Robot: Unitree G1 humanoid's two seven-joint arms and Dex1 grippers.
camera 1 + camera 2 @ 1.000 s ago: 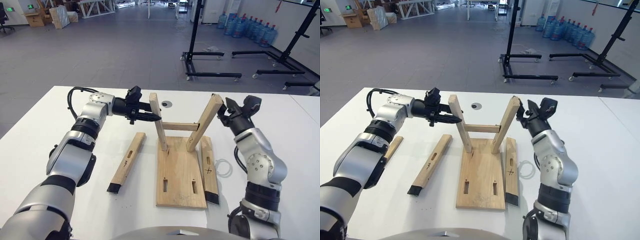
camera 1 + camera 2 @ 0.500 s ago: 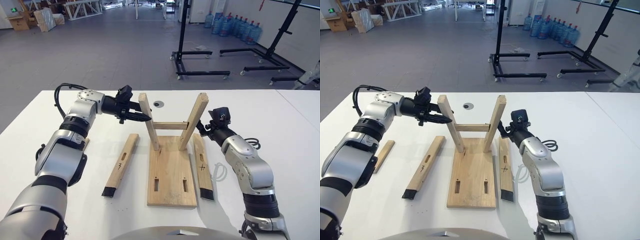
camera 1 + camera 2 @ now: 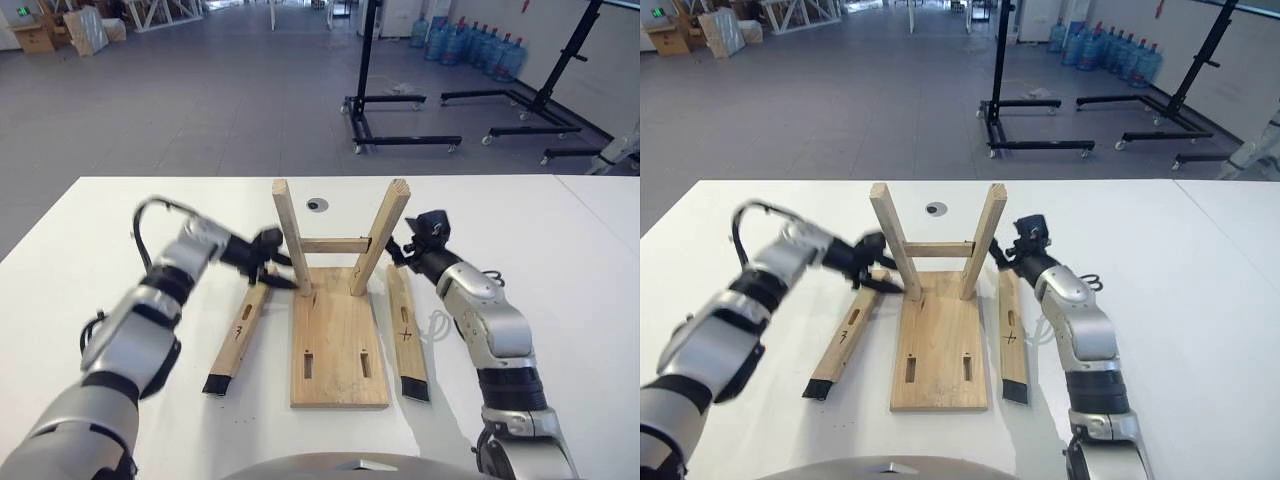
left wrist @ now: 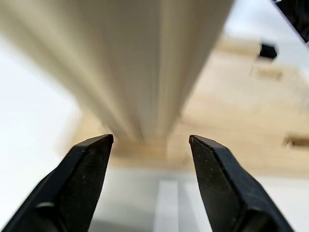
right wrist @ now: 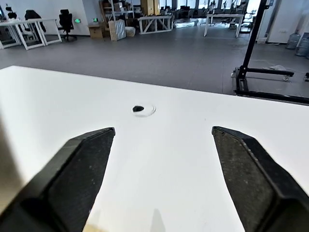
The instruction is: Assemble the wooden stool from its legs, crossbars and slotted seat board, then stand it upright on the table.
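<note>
pale wooden slotted seat board (image 3: 338, 345): flat on white table (image 3: 90, 220); two upright wooden legs (image 3: 293, 235) with crossbar (image 3: 335, 245) stand at its far end.
black left gripper (image 3: 290, 282): at the base of the left upright leg.
black right gripper (image 3: 398, 248): beside the right upright leg.
left fingers (image 4: 89, 164): spread apart, that leg framed between them.
right fingers (image 5: 82, 159): spread wide, holding nothing.
</note>
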